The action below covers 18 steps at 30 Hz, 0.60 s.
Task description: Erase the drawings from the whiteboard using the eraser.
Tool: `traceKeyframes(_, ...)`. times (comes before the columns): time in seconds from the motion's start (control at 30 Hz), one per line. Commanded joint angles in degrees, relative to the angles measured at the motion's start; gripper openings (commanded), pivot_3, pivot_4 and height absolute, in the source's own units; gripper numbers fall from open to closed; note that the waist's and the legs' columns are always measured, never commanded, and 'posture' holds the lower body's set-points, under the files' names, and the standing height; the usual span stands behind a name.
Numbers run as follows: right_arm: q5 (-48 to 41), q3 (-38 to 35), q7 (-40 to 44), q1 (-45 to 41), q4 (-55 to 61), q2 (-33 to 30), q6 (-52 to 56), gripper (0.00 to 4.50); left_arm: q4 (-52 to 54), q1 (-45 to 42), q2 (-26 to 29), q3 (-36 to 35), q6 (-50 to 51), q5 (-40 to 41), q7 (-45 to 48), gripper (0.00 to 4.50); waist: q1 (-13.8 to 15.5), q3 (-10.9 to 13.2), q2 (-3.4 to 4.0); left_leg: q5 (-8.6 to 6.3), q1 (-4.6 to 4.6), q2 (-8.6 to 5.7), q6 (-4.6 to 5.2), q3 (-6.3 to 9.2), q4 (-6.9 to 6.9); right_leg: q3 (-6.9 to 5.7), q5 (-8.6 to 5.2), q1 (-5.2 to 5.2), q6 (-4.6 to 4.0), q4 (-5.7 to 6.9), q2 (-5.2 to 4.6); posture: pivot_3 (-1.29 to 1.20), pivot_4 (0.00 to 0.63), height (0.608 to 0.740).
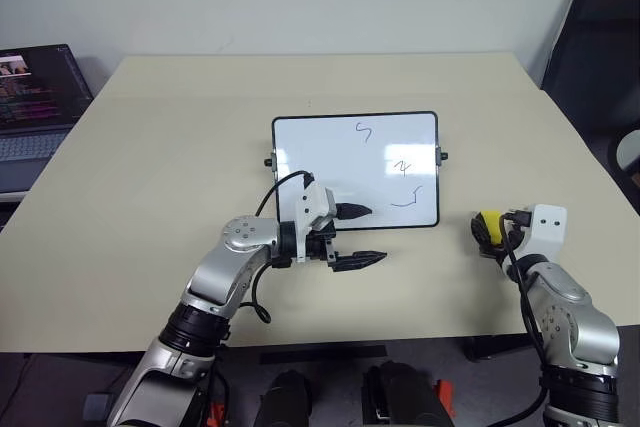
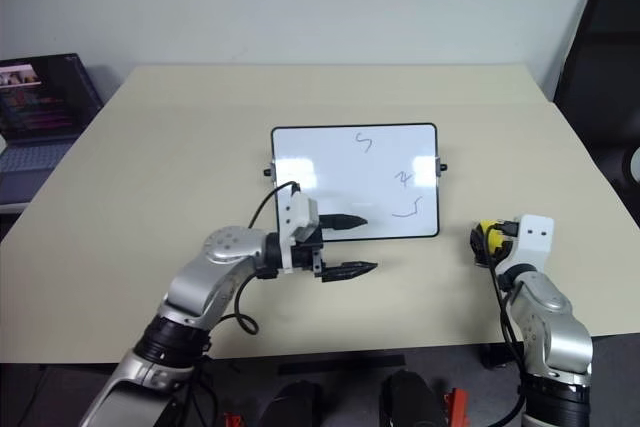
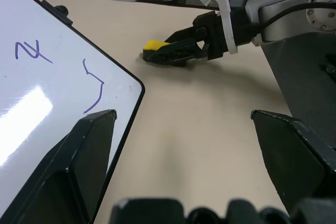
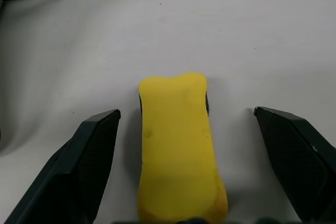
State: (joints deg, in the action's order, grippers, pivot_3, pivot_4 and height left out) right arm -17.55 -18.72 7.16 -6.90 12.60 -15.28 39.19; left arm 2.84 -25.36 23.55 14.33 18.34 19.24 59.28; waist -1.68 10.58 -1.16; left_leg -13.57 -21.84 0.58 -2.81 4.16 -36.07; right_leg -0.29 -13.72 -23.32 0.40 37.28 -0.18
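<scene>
**Right gripper straddles the eraser, grasp not yet made**

The whiteboard (image 1: 300, 147) stands at the middle of the table (image 1: 150, 147), its three drawings (image 1: 402, 165) all unwiped on its right half: one near the top edge, one at mid-height close to the right rim, one toward the lower right corner. The eraser (image 4: 178, 145) lies on the table to the right of the board, apart from it, yellow top up. The right gripper (image 4: 184, 150) is set over it with its fingers spread wide, one on each side and neither touching the block, so nothing is held. The left gripper (image 1: 357, 237) hovers at the board's lower edge, also released and empty, pointing right.

The step in hand looks to be the pickup. The next move calls for closing the right fingers squarely on the eraser's long sides, lifting it, and carrying it left to the nearest mark with the black underside facing the board.
</scene>
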Motion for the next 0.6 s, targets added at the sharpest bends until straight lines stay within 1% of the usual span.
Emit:
traceKeyframes(0.03, -0.9, -1.3, -0.2, -0.2, 2.3, -0.7, 0.0, 4.47, 1.6, -0.8, 0.4, -1.5, -0.5, 0.6, 0.1, 4.5, 0.0, 0.0, 0.0, 0.0, 0.0, 0.0, 0.0, 0.0, 0.0, 0.0, 0.0, 0.0, 0.0, 0.0, 0.0, 0.0, 0.15, 0.74)
traceKeyframes(0.07, -0.9, -1.3, -0.1, -0.3, 2.2, -0.7, 0.1, 4.47, 1.4, -1.0, 0.0, -1.8, -0.3, 0.9, -0.2, 4.5, 0.0, 0.0, 0.0, 0.0, 0.0, 0.0, 0.0, 0.0, 0.0, 0.0, 0.0, 0.0, 0.0, 0.0, 0.0, 0.0, 0.15, 0.74)
traceKeyframes(0.17, -0.9, -1.4, -0.1, -0.6, 2.0, -0.9, 0.2, 3.91, 1.6, -1.1, -0.5, -1.7, 0.0, 1.0, -0.6, 4.5, 0.0, 0.0, 0.0, 0.0, 0.0, 0.0, 0.0, 0.0, 0.0, 0.0, 0.0, 0.0, 0.0, -0.01, 0.0, 0.0, 0.15, 0.74)
traceKeyframes(0.2, -0.9, -1.4, -0.1, -0.7, 2.0, -0.9, 0.2, 3.63, 1.8, -1.0, -0.6, -1.6, 0.0, 0.9, -0.7, 4.5, 0.0, 0.0, 0.0, 0.0, 0.0, 0.0, 0.0, 0.0, 0.0, 0.0, 0.0, 0.0, 0.0, -0.01, 0.0, 0.0, 0.15, 0.74)
traceKeyframes(0.37, -1.4, -1.6, -0.1, -0.8, 2.1, -0.8, 0.6, 1.77, 2.1, -0.3, -0.6, -1.5, -0.2, 0.6, -0.6, 4.5, 0.0, 0.0, 0.0, 0.0, 0.0, 0.0, 0.0, 0.0, 0.0, 0.0, 0.0, 0.0, 0.0, -0.01, 0.0, 0.0, 0.15, 0.74)
traceKeyframes(0.43, -1.8, -1.7, -0.1, -0.8, 2.1, -0.6, 0.7, 1.18, 1.9, -0.3, -0.5, -1.6, -0.3, 0.5, -0.5, 4.5, 0.0, 0.0, 0.0, 0.0, 0.0, 0.0, 0.0, 0.0, 0.0, 0.0, 0.0, 0.0, 0.0, -0.01, 0.0, 0.0, 0.15, 0.74)
traceKeyframes(0.6, -2.1, -1.5, -0.3, -0.6, 2.2, -0.5, 0.8, 1.13, 1.8, -0.2, -0.6, -1.7, -0.4, 0.6, -0.4, 4.5, 0.0, 0.0, 0.0, 0.0, 0.0, 0.0, 0.0, 0.0, 0.0, 0.0, 0.0, 0.0, 0.0, -0.01, 0.0, 0.0, 0.15, 0.74)
